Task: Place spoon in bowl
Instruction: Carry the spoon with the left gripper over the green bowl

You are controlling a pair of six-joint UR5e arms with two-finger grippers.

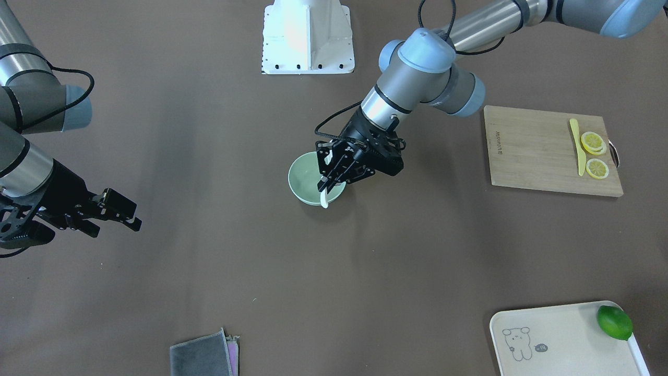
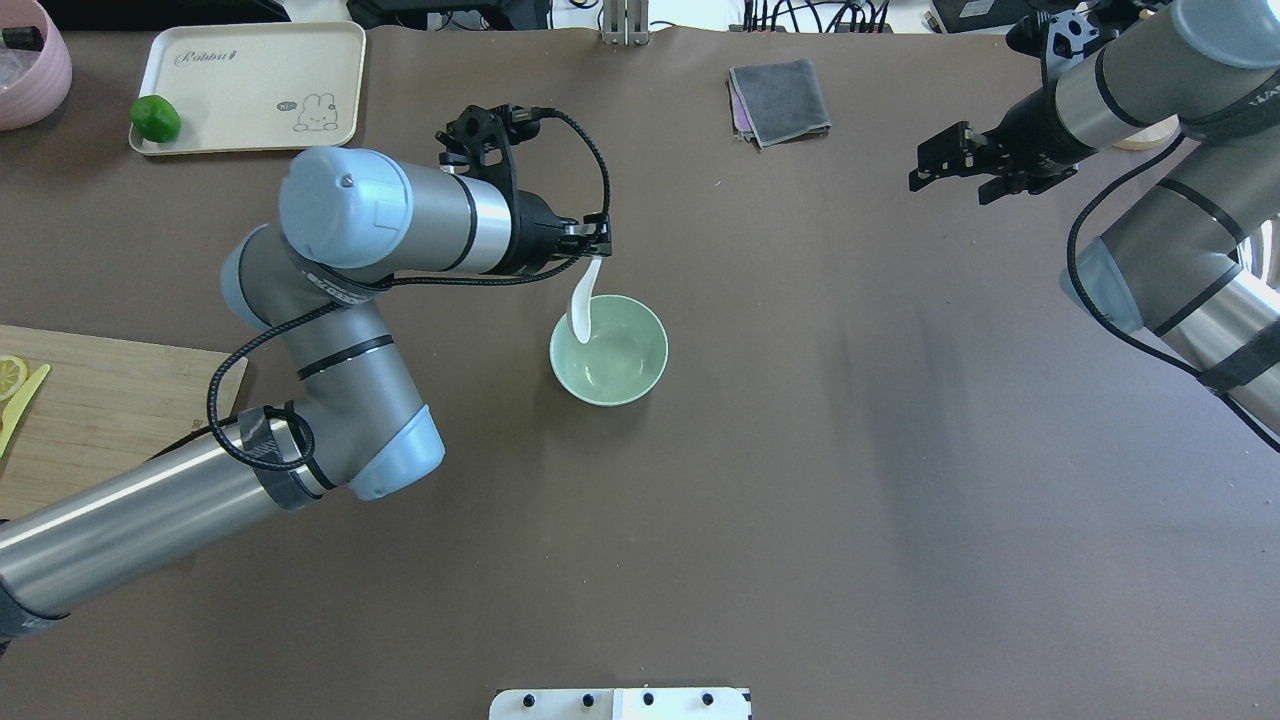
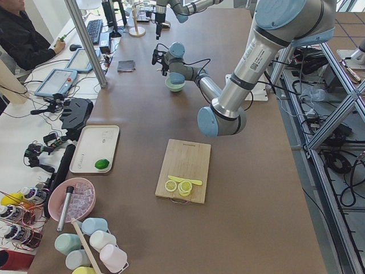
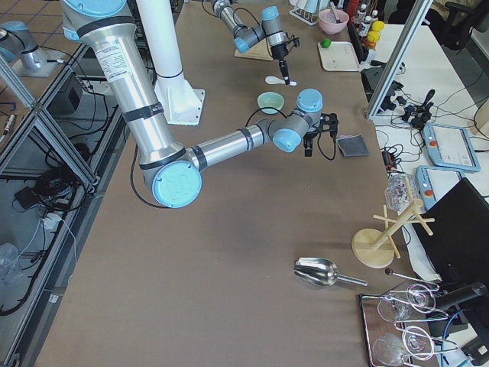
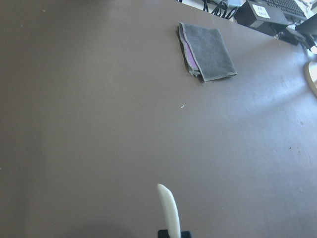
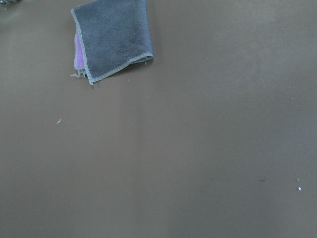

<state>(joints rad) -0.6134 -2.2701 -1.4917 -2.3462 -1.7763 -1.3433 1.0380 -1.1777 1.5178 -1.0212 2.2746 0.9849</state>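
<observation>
The pale mint-green bowl [image 1: 301, 176] [image 2: 632, 362] stands mid-table. My left gripper [image 1: 326, 183] [image 2: 597, 250] is shut on the handle of the white spoon [image 1: 324, 200] [image 2: 582, 305] and holds it nearly level. The scoop is well above the bowl's rim on my left side. It does not touch the bowl. A white end of the spoon [image 5: 168, 210] shows at the bottom of the left wrist view. My right gripper [image 1: 130, 214] [image 2: 928, 165] is open and empty, far off to my right above bare table.
A wooden cutting board [image 1: 537, 156] [image 2: 100, 400] with lemon slices and a yellow knife [image 1: 576, 146] lies to my left. A cream tray [image 1: 553, 339] holds a lime [image 1: 615, 322]. A folded grey cloth [image 2: 780, 100] [image 6: 114, 39] lies at the far edge.
</observation>
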